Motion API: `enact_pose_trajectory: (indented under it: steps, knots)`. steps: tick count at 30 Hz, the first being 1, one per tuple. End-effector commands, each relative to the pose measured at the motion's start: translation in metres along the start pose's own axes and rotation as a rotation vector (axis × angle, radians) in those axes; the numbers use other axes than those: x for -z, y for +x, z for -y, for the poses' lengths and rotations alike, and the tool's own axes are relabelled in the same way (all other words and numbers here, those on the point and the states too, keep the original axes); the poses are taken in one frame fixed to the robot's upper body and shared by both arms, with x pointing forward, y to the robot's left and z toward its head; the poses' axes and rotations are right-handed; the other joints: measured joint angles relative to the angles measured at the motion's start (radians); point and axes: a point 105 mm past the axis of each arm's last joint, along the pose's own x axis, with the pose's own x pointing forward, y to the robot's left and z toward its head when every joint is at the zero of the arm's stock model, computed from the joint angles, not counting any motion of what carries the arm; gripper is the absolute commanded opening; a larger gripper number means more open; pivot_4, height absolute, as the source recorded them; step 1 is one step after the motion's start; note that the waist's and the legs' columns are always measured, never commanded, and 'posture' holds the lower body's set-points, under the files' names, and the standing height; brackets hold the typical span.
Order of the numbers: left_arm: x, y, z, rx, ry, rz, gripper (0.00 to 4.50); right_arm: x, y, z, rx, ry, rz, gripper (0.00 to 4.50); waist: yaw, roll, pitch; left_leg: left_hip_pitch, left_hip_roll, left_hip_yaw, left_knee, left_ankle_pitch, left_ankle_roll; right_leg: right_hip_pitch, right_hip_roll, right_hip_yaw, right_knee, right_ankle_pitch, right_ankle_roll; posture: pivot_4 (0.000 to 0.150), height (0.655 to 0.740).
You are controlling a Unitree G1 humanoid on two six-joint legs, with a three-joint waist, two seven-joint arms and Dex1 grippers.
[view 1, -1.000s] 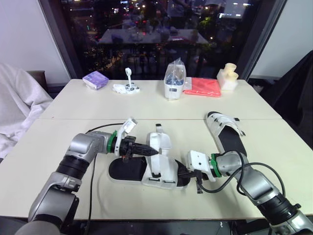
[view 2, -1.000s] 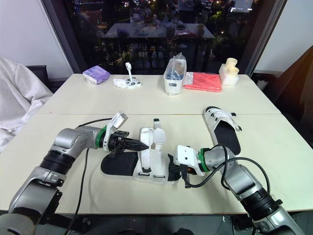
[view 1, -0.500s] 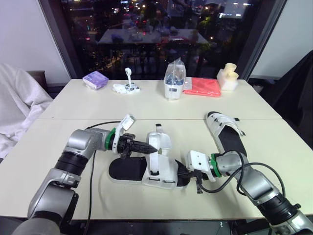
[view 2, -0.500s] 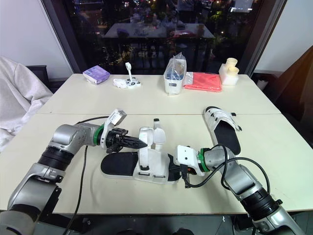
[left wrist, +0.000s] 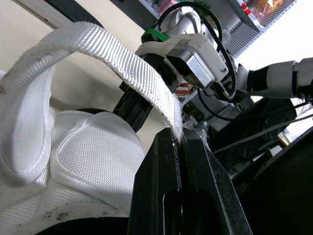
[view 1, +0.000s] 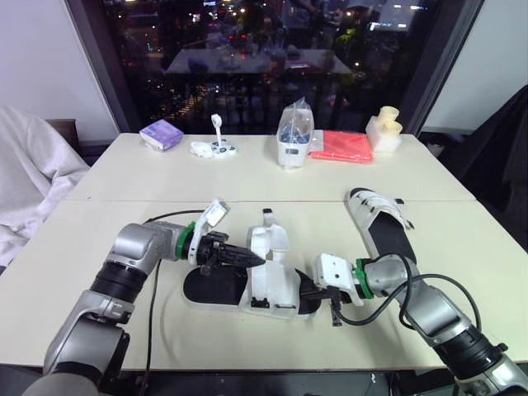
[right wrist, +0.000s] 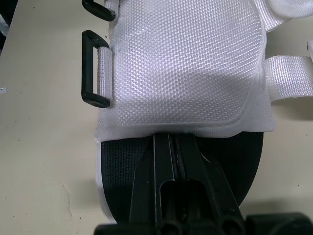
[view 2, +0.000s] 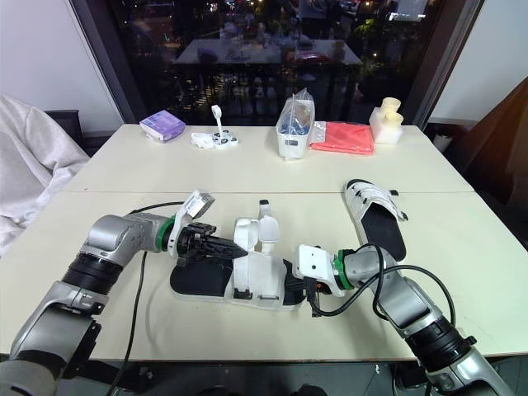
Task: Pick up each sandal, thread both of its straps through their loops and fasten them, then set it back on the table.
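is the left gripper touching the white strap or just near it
Touching. The left wrist view shows the white strap running down into the left gripper, whose two black fingers are shut on it.

Even, fairly bright room light falls from overhead on the pale worktop (view 1: 272, 177), with no glare on it. The sandal (view 1: 247, 290) casts only a soft, narrow shadow along its sole. The window (view 1: 264, 49) behind is dark, dotted with small points of light and faint reflections. Both head views are sharp from edge to edge, and straight lines bend little. In the left wrist view the left tool (left wrist: 177, 134) is a near-black silhouette and the strap (left wrist: 117, 61) is crisp in its weave. The sky-bright patch beyond burns out to white, and the background seems slightly soft. In the right wrist view the light is flat and the mesh sharp, while the right tool (right wrist: 172, 139) is dark with little detail.
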Motion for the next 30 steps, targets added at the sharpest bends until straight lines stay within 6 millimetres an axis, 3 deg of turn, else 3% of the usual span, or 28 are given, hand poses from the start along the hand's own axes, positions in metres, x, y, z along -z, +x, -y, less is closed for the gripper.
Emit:
enact_pose_trajectory:
  steps: [1, 30]
  knots:
    - [-0.002, 0.001, 0.004, 0.007, 0.040, -0.024, 0.03, 0.009, 0.001, -0.003, 0.005, 0.021, -0.043, 0.00, 0.000, 0.000, 0.000, 0.000, 0.000, 0.000, 0.000, 0.000, 0.000, 0.000, 0.000, 0.000, 0.000, 0.000, 0.000, 0.150, 0.7400]
    - [-0.014, 0.003, -0.011, -0.048, 0.120, -0.007, 0.03, 0.009, 0.001, -0.005, 0.002, 0.025, -0.041, 0.00, -0.001, 0.000, 0.000, 0.000, 0.000, 0.000, 0.000, 0.000, 0.000, 0.000, 0.001, 0.000, 0.000, 0.000, 0.000, 0.150, 0.7400]
